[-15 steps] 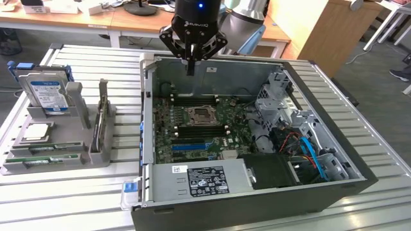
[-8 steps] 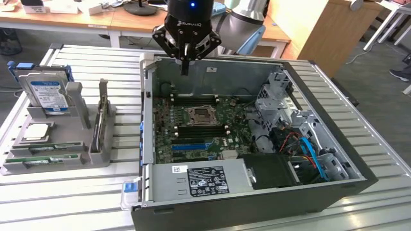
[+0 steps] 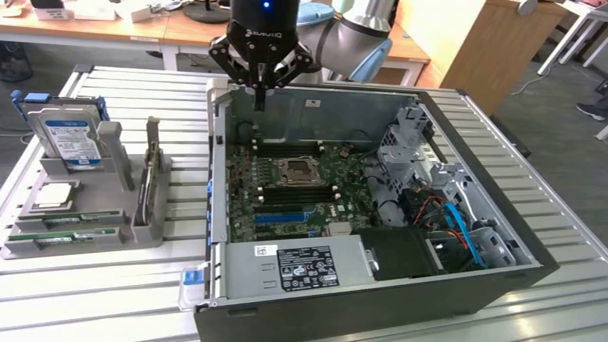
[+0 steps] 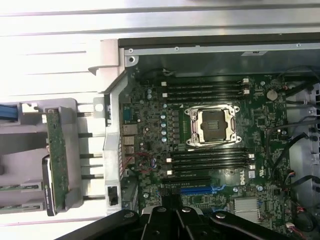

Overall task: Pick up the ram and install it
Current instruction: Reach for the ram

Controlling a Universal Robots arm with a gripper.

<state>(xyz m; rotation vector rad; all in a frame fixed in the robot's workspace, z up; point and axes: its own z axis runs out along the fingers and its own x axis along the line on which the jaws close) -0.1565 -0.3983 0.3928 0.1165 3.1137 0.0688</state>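
The ram point(image 3: 144, 191) stands on edge in a slot of the grey holder point(image 3: 147, 231), at the exterior view's left of the open computer case point(image 3: 213, 178). In the wrist view the ram point(image 4: 57, 160) is a long green board in the holder point(image 4: 75, 200). My gripper point(image 3: 258, 98) hangs over the case's back corner, well away from the ram, fingers pressed together on nothing. The wrist view has my gripper point(image 4: 171, 207) above the motherboard point(image 4: 150, 130), whose black memory slots point(image 4: 205, 90) lie beside the bare processor socket point(image 4: 215, 125).
A hard drive with a blue label point(image 3: 71, 139) and a square silver processor point(image 3: 55, 194) sit in the same holder, with two green ram sticks on edge below. Inside the case are a power supply point(image 3: 304, 267), a drive cage point(image 3: 409, 142) and cables point(image 3: 456, 221).
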